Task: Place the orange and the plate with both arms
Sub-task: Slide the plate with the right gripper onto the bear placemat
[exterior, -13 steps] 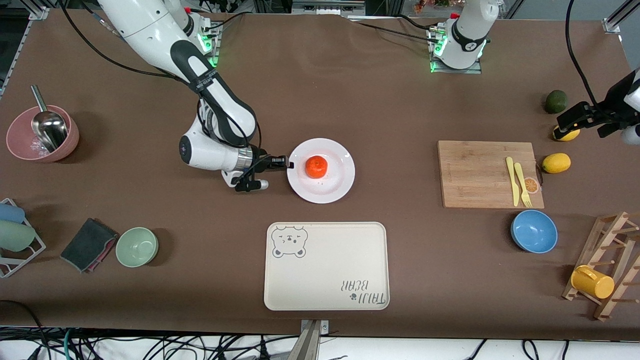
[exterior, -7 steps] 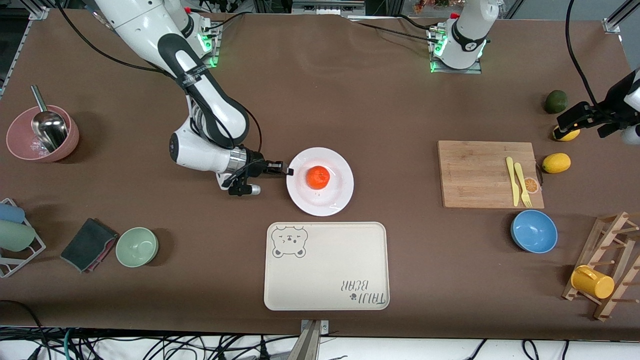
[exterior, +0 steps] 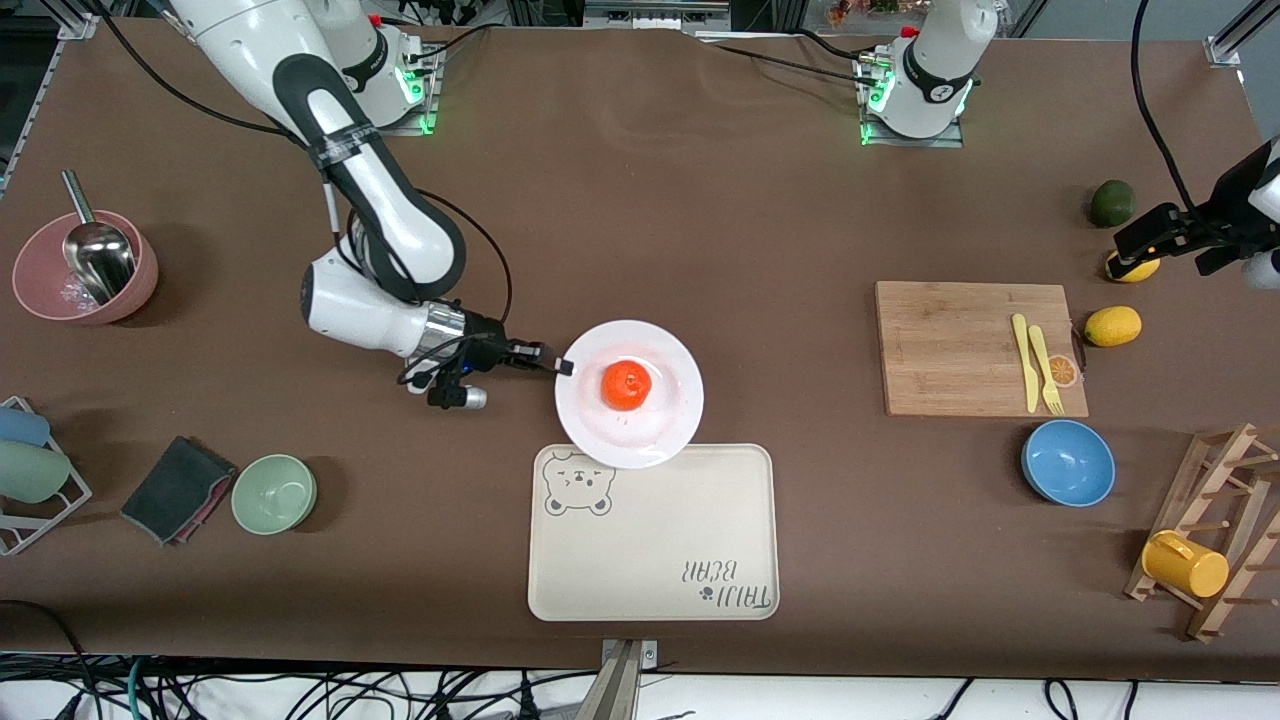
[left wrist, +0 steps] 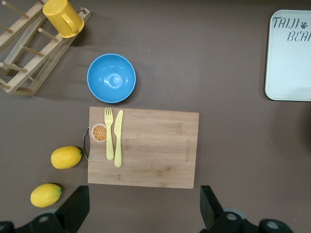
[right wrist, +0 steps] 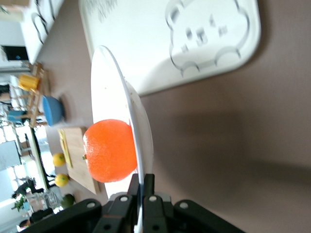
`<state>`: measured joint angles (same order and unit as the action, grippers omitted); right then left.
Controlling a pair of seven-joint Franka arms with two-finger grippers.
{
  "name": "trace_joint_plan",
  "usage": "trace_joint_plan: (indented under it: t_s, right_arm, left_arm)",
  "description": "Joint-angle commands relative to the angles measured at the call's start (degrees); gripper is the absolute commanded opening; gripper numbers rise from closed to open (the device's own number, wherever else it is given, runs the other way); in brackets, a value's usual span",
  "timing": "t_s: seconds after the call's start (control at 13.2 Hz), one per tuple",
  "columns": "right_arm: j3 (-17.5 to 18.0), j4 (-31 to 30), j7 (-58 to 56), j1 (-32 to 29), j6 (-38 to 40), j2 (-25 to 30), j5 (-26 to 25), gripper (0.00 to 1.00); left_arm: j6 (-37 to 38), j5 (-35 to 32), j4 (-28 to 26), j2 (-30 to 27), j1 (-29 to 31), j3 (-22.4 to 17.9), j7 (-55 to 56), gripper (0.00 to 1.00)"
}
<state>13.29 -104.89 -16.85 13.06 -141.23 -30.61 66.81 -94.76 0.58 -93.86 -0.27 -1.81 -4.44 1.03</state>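
The white plate [exterior: 660, 420] carries the orange [exterior: 626, 385] in its centre and is held above the table, its near edge over the cream bear tray [exterior: 652, 535]. My right gripper [exterior: 562, 367] is shut on the plate's rim at the side toward the right arm's end. In the right wrist view the fingers pinch the thin plate edge [right wrist: 144, 145] with the orange [right wrist: 109, 150] beside them. My left gripper [exterior: 1160, 232] is open and empty, up over the lemons at the left arm's end of the table, waiting; its fingertips [left wrist: 77, 206] frame bare table.
A wooden cutting board [exterior: 960, 345] with yellow fork and knife, a blue bowl [exterior: 1068, 462], two lemons [exterior: 1112, 325], an avocado [exterior: 1111, 203] and a rack with a yellow mug [exterior: 1185, 563] are at the left arm's end. A pink bowl [exterior: 40, 290], green bowl [exterior: 274, 493] and cloth [exterior: 175, 488] are at the right arm's end.
My right gripper has carried the plate with the orange toward the front camera, so the plate's edge now overlaps the bear tray. The left arm has not moved.
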Motion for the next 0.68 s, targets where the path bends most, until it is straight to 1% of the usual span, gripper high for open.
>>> trace_joint_plan:
  t_s: [0.0, 0.15, 0.45, 0.61]
  right_arm:
    - [0.3, 6.2, 0.0, -2.1, 0.9, -3.2, 1.5, 0.0]
    - [0.3, 11.5, 2.8, -2.3, 0.9, -7.3, 1.2, 0.0]
    - [0.3, 22.6, 3.6, -2.2, 0.3, -16.7, 1.1, 0.0]
    - [0.3, 26.0, 3.6, -1.9, 0.1, -20.0, 1.0, 0.0]
  left_arm:
    - [1.3, -1.5, 1.8, 0.8, 0.1, 0.2, -0.7, 1.0]
    - [1.3, -1.5, 1.8, 0.7, 0.2, 0.2, -0.7, 1.0]
    - [1.3, -1.5, 1.8, 0.8, 0.1, 0.2, -0.6, 1.0]
    - [1.2, -1.5, 1.8, 0.8, 0.1, 0.2, -0.6, 1.0]
